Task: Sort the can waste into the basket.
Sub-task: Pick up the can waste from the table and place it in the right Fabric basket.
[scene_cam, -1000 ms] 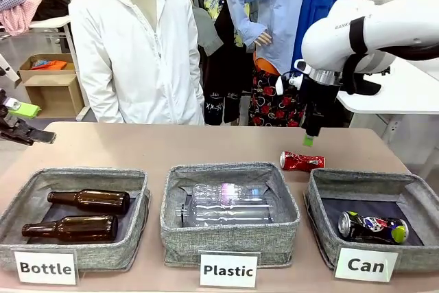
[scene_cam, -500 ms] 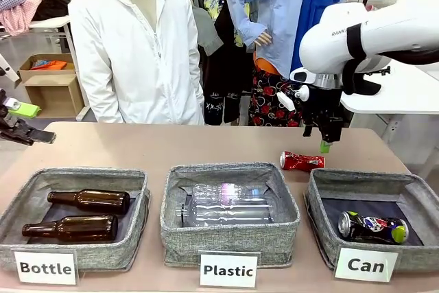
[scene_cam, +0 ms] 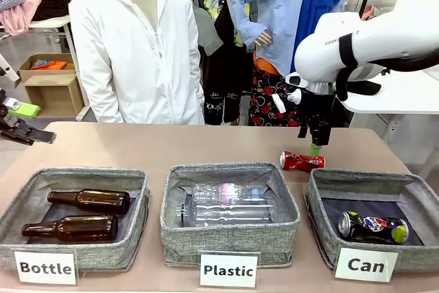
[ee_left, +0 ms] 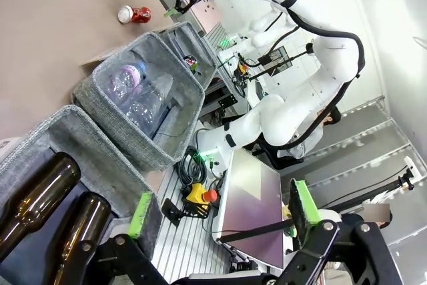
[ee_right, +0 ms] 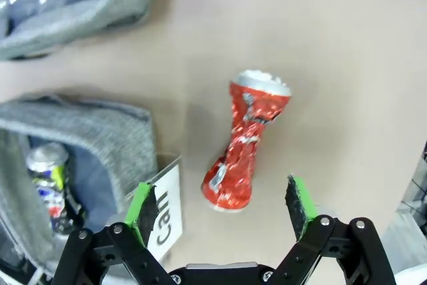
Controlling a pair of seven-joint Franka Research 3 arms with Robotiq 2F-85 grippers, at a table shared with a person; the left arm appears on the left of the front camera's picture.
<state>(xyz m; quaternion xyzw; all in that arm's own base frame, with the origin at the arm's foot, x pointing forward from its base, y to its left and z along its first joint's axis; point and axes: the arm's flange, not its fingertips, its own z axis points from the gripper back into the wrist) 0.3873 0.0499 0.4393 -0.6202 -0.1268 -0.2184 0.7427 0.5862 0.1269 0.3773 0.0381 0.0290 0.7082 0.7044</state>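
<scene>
Currently: right pincer (ee_right: 223, 211) wide open and empty, poised directly above red can (ee_right: 245, 141) lying on desk (scene_cam: 171, 145) just beside Can basket (scene_cam: 322, 183) (long axis runs between the fingers); left pincer (ee_left: 220, 208) likewise open, far off

We see the grey woven-fabric basket labelled "Can" (ee_right: 100, 145) cut off at the left edge of the right wrist view, beyond the left finger, its white label partly hidden behind that green pad (ee_right: 141, 205). The crushed dark can with multicolour print (ee_right: 50, 181) inside it looks blurred. Two brown glass bottles (ee_left: 47, 211) run off the left wrist view's edge.
</scene>
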